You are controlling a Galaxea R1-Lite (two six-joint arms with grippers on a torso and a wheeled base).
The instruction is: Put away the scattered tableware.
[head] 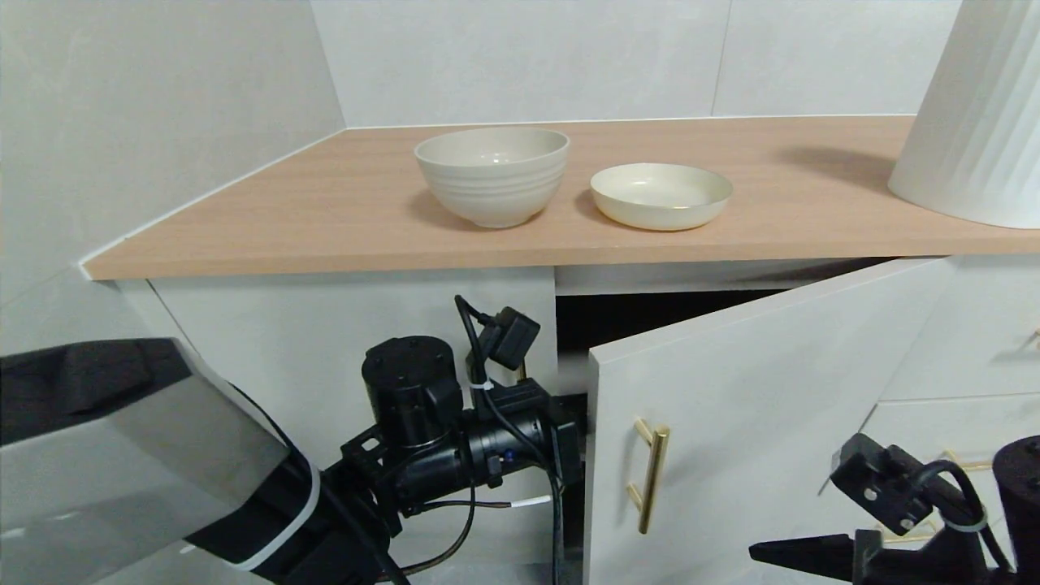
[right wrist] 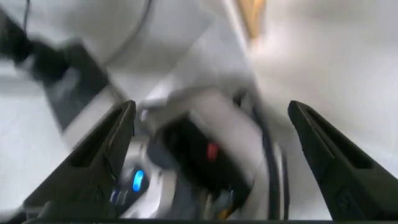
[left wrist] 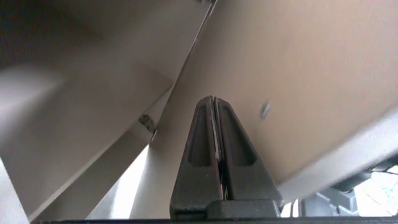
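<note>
Bowl [head: 491, 175] and shallow dish [head: 660, 195] are noted just beside each other on the table [head: 325, 227], neither yet put away. The cabinet door [head: 756, 390] below is found partly opened. The left gripper [left wrist: 213, 109] is pressed closed and empty at the door gap. The right gripper [right wrist: 211, 107] is spread wide and empty. Stowing both pieces is judged left to do.

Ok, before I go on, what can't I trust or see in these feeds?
Cupboard interior: head view, dark and mostly hidden by the half-open door.
Whatever lies under the open right claw: right wrist view, blurred.
Shut left claw: head view, its tip is behind the door's edge.
White ribbed vessel: head view, cut off by the top and right edges.
</note>
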